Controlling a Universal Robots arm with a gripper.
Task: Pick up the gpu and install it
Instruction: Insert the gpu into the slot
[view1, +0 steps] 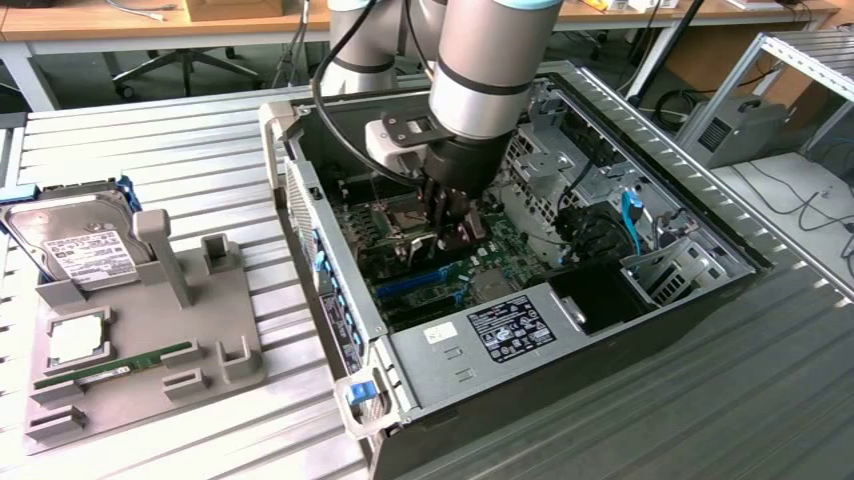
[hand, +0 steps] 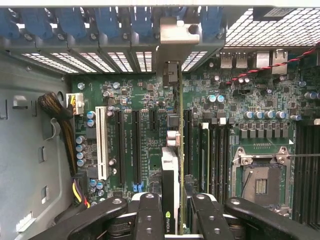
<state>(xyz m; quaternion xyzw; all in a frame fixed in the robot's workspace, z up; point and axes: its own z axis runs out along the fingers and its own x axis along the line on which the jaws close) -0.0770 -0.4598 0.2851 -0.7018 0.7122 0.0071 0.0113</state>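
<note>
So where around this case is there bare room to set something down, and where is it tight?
Two free patches of ribbed table: beyond the grey fixture on the exterior view's left, and the wide foreground stretch to the right of the case. Crowded: inside the case, where the end effector grips the gpu over the motherboard slots.

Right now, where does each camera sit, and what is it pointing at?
Exterior view: off the arm, above the table, looking down into the open computer case; it shows the arm, with the gripper inside the case.
Wrist view: on the wrist, looking past the fingers at the motherboard; they clamp the gpu, seen edge-on.
Shared: the gripper, the motherboard and the case's inside.
</note>
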